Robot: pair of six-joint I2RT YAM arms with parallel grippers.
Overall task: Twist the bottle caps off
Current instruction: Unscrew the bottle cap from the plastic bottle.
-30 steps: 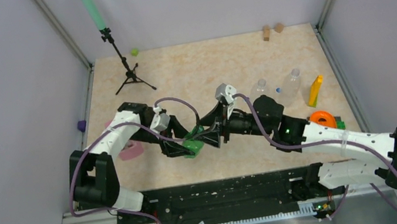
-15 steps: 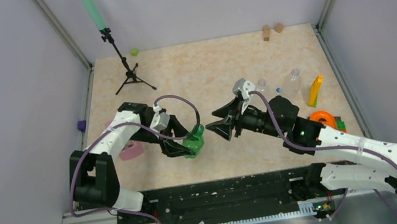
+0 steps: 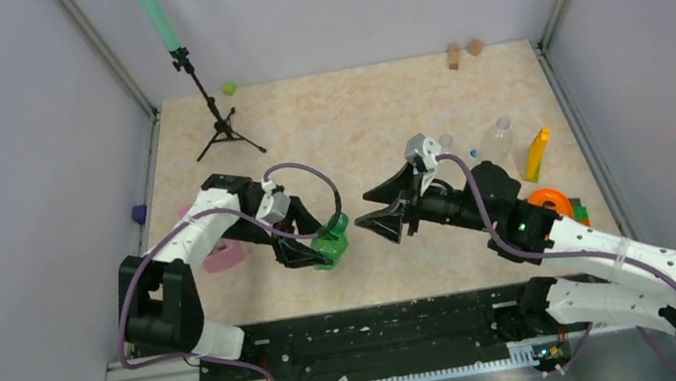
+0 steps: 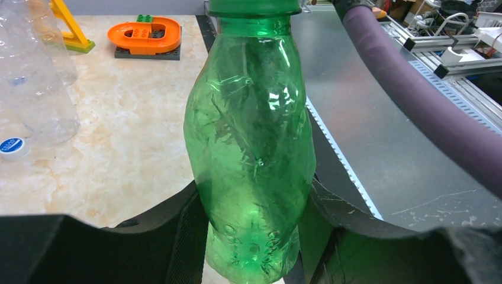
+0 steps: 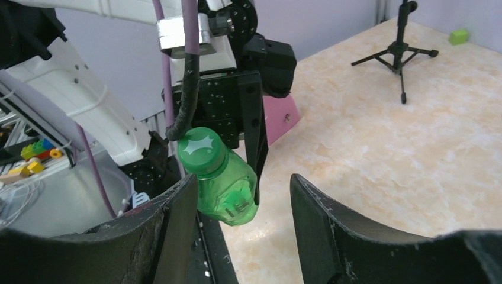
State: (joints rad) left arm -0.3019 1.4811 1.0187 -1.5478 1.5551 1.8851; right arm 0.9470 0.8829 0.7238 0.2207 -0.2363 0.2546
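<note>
My left gripper [image 3: 322,245] is shut on the lower body of a translucent green bottle [image 4: 251,148], which lies tilted with its neck toward the right arm. The dark green cap [image 5: 201,151], with a white star on top, sits on that bottle's neck. My right gripper [image 3: 363,207] hangs open a short way right of the cap, touching nothing. In the right wrist view the green bottle [image 5: 228,186] shows beyond the open fingers [image 5: 171,219]. Two clear bottles [image 3: 501,138] stand at the back right, with a loose blue cap [image 3: 474,153] on the table between them.
A yellow block [image 3: 538,153] and an orange Lego piece [image 3: 550,202] lie at the right. A black tripod [image 3: 221,127] stands at the back left near a lime-green lump [image 3: 229,88]. A pink piece [image 3: 223,256] lies under the left arm. Wooden blocks [image 3: 453,56] sit at the back.
My right gripper has drawn back to the right, off the green bottle's cap, and its jaws have spread a little. The left gripper and bottle have stayed where they were.
</note>
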